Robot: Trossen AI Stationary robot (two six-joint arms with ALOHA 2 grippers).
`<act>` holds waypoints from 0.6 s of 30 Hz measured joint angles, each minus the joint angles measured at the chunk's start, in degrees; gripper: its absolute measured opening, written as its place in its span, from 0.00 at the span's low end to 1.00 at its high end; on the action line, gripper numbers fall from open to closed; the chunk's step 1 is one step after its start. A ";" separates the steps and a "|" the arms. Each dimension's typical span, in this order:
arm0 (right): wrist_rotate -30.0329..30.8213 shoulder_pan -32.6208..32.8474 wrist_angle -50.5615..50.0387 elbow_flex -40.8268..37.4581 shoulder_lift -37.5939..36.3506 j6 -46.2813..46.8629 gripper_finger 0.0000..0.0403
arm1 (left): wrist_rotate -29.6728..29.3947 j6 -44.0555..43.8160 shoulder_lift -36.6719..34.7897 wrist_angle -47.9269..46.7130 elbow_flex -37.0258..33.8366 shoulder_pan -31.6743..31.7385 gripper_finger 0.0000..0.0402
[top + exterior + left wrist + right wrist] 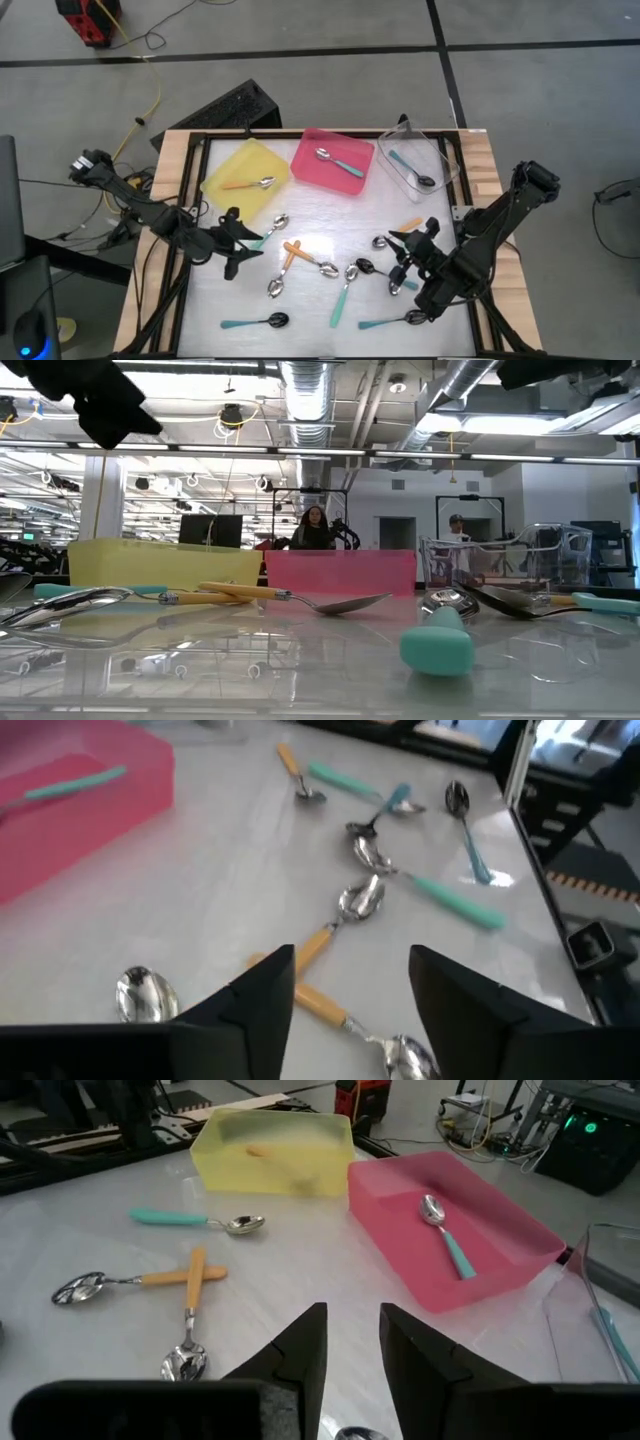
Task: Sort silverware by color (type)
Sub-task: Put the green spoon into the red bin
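Both tools hang open and empty, the left tool [243, 243] above two crossed orange-handled spoons [291, 254], the right tool [403, 251] over the tabletop's [300, 310] teal-handled spoons [392, 268].

Your silverware [340, 275] lies mostly loose mid-table.
Three spoons sit in far trays; two orange-handled spoons [292, 255] cross at centre.

A lab: exposed ceiling ducts [310, 385], floor cables [150, 95], monitors [210, 530]
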 joint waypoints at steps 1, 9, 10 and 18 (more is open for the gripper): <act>-0.02 0.00 0.00 0.00 0.00 0.02 0.31 | 0.34 -0.11 0.01 -0.84 0.00 0.00 0.48; -0.36 -0.88 -0.03 0.00 0.00 -0.01 0.33 | -5.25 -7.69 0.26 -9.65 0.00 0.44 0.54; -0.37 -1.19 -0.09 0.00 0.00 -0.01 0.33 | -5.03 -8.08 0.53 -10.08 0.00 0.64 0.54; -0.58 -2.36 -0.44 0.00 0.00 -0.44 0.35 | -4.56 -9.12 6.09 -9.97 -0.02 0.84 0.54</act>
